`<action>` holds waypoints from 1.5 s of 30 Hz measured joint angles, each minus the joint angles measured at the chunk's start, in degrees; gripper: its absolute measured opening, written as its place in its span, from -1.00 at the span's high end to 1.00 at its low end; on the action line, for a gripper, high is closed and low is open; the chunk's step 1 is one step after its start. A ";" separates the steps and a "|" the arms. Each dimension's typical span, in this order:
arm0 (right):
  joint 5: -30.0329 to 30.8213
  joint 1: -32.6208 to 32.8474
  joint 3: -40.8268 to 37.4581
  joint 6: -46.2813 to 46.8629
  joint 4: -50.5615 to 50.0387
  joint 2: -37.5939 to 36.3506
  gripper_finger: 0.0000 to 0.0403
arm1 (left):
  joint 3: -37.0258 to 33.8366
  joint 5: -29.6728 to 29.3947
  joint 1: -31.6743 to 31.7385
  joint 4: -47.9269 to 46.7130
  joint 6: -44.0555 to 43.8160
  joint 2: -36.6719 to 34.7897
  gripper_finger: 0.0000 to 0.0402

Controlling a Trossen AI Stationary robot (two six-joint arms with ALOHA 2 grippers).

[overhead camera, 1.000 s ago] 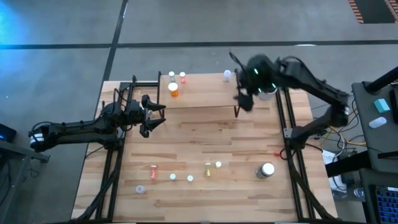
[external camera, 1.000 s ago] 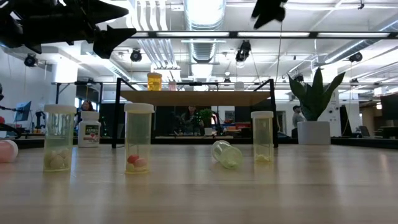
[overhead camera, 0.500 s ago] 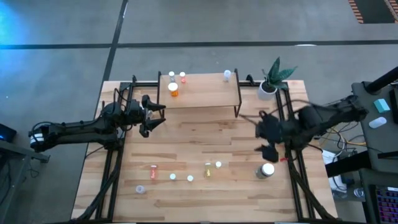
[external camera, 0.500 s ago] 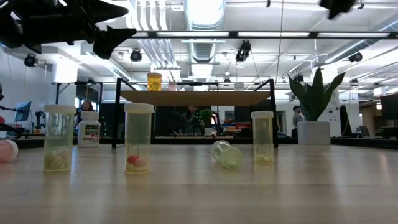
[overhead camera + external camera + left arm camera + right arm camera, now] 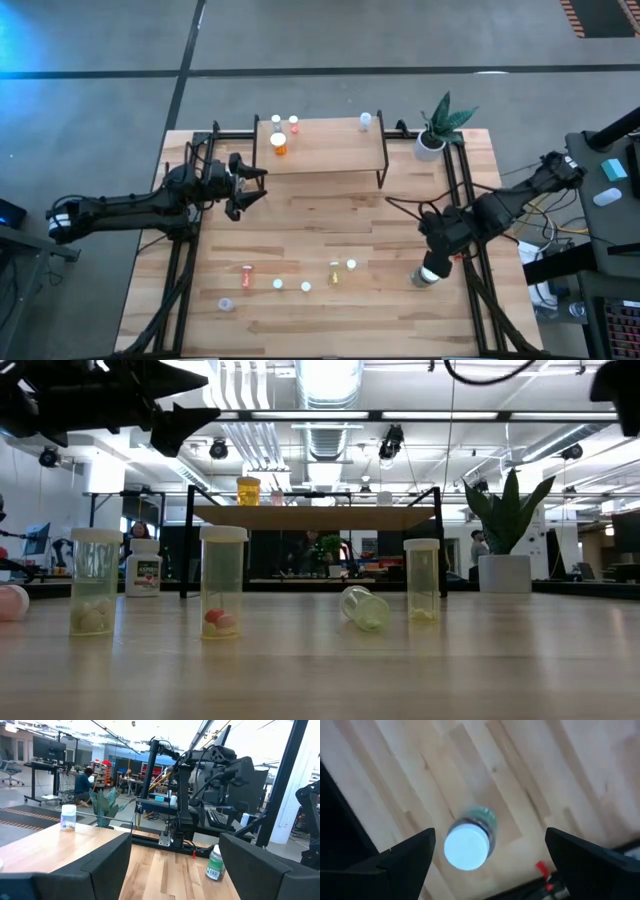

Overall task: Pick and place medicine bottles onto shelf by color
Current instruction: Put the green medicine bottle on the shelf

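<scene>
My right gripper [image 5: 490, 834] is open and points down over a larger medicine bottle [image 5: 468, 845] with a white cap and green label. That bottle stands upright near the table's right edge [image 5: 426, 276], and the fingers touch nothing. Several small bottles stand or lie along the near part of the table [image 5: 305, 286], five of them in the low view [image 5: 222, 580]. The shelf [image 5: 330, 148] at the far edge carries an orange bottle [image 5: 279, 143] and three small white-capped ones [image 5: 365, 120]. My left gripper [image 5: 246, 190] waits open left of the shelf.
A potted plant [image 5: 436, 128] stands right of the shelf. Black frame rails [image 5: 458, 190] run along both table sides. A pink bottle [image 5: 247, 275] lies at the near left. Bare planks [image 5: 330, 225] stretch between the shelf and the row of bottles.
My right gripper has swung from above the shelf's right end toward the table's near right, sunk and tipped to point down. It now hangs over the large white-capped bottle. No bottle has moved.
</scene>
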 joint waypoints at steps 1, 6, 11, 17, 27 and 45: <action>-0.49 0.71 -0.64 1.66 0.19 0.01 -0.83 | 0.00 0.00 0.00 0.04 0.00 0.19 -0.42; -0.85 5.09 -4.88 7.67 3.63 0.02 -0.83 | 0.00 0.00 0.00 0.02 0.00 1.66 -0.42; -0.85 9.03 -9.10 12.59 8.74 0.11 -0.83 | 0.00 -0.02 0.00 0.20 0.00 3.04 -0.42; -0.66 10.67 -11.95 15.73 10.71 0.11 -0.83 | 0.00 -0.01 0.00 0.99 0.00 3.40 -0.42; 0.54 10.78 -15.72 13.63 14.31 2.61 -0.83 | 0.02 -0.02 0.00 1.06 0.00 3.50 -0.42; 2.44 10.73 -13.62 12.80 15.82 2.04 -0.83 | 0.24 -0.02 -0.02 1.02 -0.02 3.53 -0.42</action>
